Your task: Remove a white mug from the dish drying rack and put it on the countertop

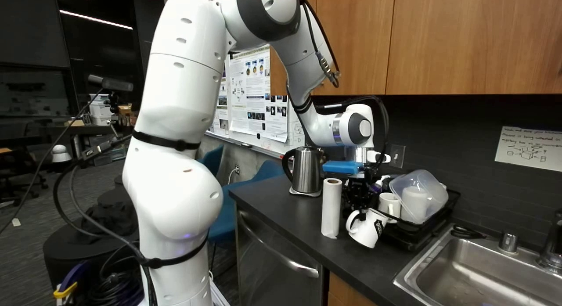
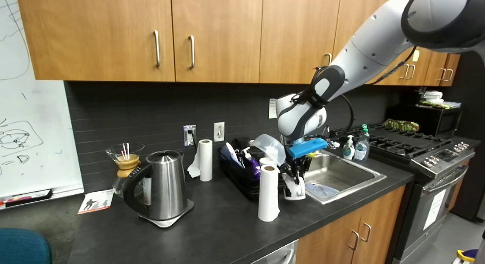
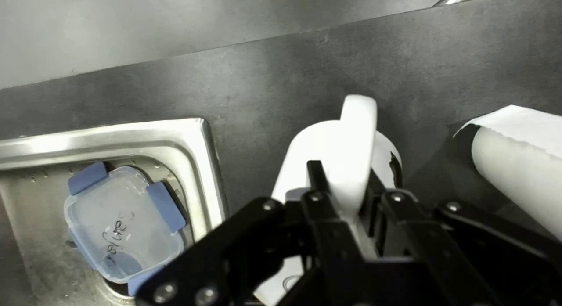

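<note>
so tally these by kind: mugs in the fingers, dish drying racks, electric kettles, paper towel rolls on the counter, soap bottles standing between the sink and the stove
White mug in the fingers: 1
Dish drying rack: 1
Electric kettle: 1
Paper towel rolls: 2
Soap bottles: 2
Total: 7

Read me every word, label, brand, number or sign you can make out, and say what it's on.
"being collected in", probably: wall note; the rest is blurred.
Tilted white mug: lettering too blurred.
Blue-clipped container: handwriting unclear.
Whiteboard: drawings, no readable words.
Poster, pump bottle, green-capped bottle, oven paper, flyer: print too small.
</note>
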Tool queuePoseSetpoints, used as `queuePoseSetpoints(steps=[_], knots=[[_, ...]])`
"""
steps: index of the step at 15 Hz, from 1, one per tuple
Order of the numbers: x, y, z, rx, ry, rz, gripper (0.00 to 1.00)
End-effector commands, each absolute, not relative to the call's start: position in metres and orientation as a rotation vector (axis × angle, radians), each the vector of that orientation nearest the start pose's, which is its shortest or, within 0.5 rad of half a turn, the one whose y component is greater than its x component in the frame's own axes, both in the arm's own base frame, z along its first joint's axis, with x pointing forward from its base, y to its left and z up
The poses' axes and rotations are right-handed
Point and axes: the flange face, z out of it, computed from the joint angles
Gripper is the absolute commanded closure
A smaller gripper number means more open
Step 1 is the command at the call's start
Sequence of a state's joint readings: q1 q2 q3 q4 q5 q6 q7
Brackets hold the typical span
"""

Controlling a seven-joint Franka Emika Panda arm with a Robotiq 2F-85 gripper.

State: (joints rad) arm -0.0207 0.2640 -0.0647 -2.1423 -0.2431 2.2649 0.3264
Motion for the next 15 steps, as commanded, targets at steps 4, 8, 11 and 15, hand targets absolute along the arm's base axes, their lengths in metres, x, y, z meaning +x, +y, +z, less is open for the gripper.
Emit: queuePoseSetpoints(steps=[4,8,11,15], knots=[[0.573,-0.051,0.253,-3.291,0.331,0.228,0.95],[0.579,-0.053,0.251,-3.275,0.319,0.231,0.95],[0.579,-0.054,0.252,-3.261,0.316,0.244,0.95],[0.583,-0.055,0.254,-3.246,0.306,0.246,0.42]])
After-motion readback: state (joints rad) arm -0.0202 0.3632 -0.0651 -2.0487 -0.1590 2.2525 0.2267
